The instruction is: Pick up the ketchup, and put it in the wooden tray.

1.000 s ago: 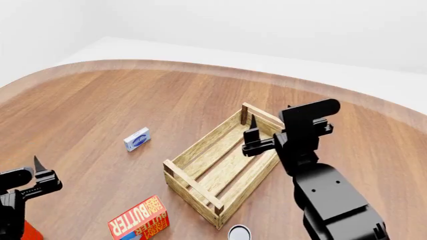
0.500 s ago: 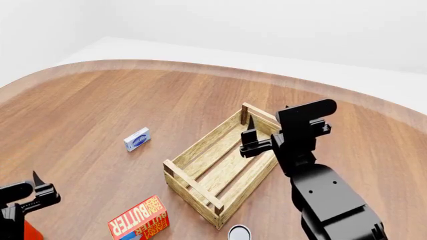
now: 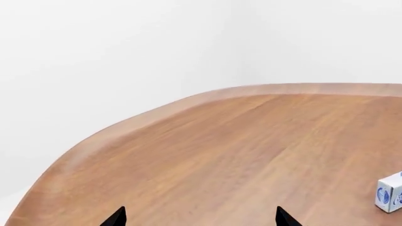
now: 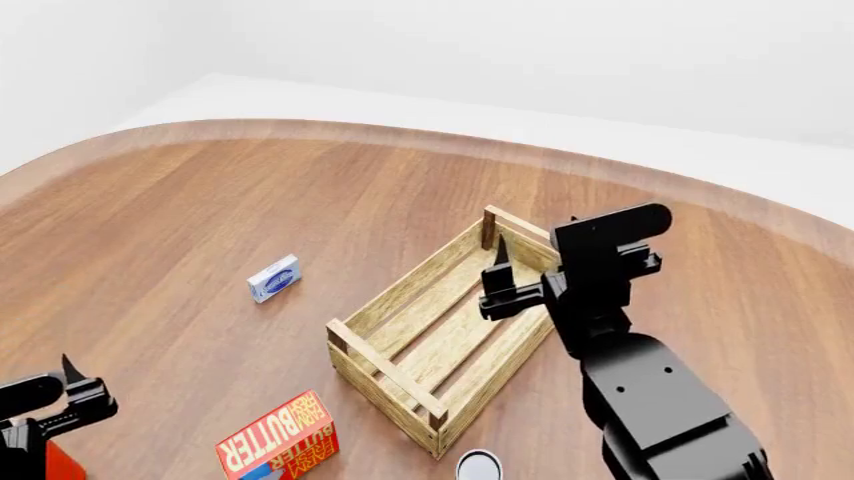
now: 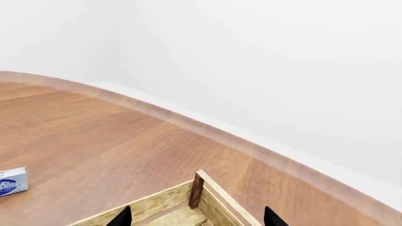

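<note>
At table's near-left corner: left gripper, jaws spread, has sunk toward ketchup. Right gripper, spread, empty, has crept back over tray. Grasp not yet made.

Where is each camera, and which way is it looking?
Head view: high on the robot, looking down over the round brown wooden table, the pale slatted wooden tray, and both black arms with the left gripper and right gripper.
Left wrist view: near the left gripper, looking low across the table toward the white wall; only two black fingertips show.
Right wrist view: above the tray's far corner post; two black fingertips show.
Shared: the small white-and-blue box appears in all three views.
</note>
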Available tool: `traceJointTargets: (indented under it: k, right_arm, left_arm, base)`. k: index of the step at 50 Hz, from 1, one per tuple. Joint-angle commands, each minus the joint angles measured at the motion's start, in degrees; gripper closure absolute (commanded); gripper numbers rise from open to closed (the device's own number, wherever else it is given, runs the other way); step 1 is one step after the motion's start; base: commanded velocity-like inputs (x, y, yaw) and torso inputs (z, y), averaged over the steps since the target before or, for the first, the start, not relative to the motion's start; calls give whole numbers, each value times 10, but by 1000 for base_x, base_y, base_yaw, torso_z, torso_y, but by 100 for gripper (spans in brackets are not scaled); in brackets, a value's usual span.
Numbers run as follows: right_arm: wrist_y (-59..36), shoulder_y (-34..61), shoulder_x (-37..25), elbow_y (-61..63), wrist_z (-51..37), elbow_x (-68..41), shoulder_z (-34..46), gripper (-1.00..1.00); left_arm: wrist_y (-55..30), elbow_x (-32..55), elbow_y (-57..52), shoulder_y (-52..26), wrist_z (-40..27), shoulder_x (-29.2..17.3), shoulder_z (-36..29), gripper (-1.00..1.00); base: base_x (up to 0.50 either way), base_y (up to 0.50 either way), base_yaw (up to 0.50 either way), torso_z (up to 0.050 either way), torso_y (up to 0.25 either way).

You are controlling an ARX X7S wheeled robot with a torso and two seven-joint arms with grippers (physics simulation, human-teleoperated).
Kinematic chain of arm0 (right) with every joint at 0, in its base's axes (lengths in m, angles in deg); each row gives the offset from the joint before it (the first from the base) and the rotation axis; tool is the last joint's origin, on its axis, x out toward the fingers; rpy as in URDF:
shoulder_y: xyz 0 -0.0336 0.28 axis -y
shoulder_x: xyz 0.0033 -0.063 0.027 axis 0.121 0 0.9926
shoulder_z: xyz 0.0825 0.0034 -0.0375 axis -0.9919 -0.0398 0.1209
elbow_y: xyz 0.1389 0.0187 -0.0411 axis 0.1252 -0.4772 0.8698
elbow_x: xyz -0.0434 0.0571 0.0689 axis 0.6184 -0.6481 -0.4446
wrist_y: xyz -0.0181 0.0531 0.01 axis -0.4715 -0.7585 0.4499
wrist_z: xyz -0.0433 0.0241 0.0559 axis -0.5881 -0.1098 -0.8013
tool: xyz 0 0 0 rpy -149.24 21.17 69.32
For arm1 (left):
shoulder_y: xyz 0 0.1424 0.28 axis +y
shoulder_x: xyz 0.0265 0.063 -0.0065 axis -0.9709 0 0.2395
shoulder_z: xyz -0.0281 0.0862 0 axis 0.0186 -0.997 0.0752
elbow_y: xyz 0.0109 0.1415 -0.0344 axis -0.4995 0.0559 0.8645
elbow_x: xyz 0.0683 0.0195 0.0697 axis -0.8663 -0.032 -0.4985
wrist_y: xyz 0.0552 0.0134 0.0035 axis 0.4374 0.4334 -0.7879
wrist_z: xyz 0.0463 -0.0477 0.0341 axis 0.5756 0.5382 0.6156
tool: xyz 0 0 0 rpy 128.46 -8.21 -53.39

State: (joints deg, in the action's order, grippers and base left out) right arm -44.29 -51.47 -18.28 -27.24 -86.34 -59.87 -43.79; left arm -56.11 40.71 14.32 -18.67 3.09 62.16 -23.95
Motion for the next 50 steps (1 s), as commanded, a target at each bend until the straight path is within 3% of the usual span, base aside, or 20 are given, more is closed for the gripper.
traceJointTargets:
  k: [1, 36, 50]
  right_arm:
    - [2, 0, 1, -5, -2, 0, 5, -100]
    - [8, 14, 7, -32, -3, 0, 25, -100]
    - [2, 18, 8, -29, -8, -1, 31, -100]
  left_arm:
    - [8, 1, 20, -1, -5, -3, 10, -100]
    - [49, -4, 108, -11, -1, -7, 13, -100]
    - [20, 6, 143, -19, 17, -10, 4, -100]
  base:
    - [0, 0, 0, 0, 0]
    - [0, 0, 0, 0, 0]
    - [0, 0, 0, 0, 0]
